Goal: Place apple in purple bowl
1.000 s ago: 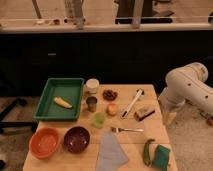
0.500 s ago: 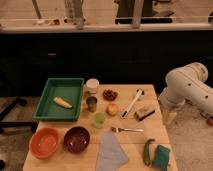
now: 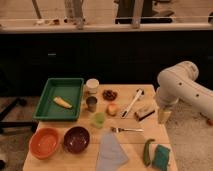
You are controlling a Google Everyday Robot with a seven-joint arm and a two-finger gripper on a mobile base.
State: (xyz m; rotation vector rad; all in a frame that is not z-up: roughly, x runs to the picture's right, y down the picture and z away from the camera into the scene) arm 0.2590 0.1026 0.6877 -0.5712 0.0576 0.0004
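Observation:
The apple is a small yellow-orange fruit with a reddish blush, resting near the middle of the wooden table. The purple bowl stands at the front left, beside an orange bowl. My gripper hangs from the white arm over the table's right edge, well to the right of the apple and far from the purple bowl. It holds nothing that I can see.
A green tray with a yellow banana-like piece sits at the back left. Near the apple are a white cup, a metal cup, a green cup, a dark reddish lumpy item, a white brush, a fork, a cloth, a sponge.

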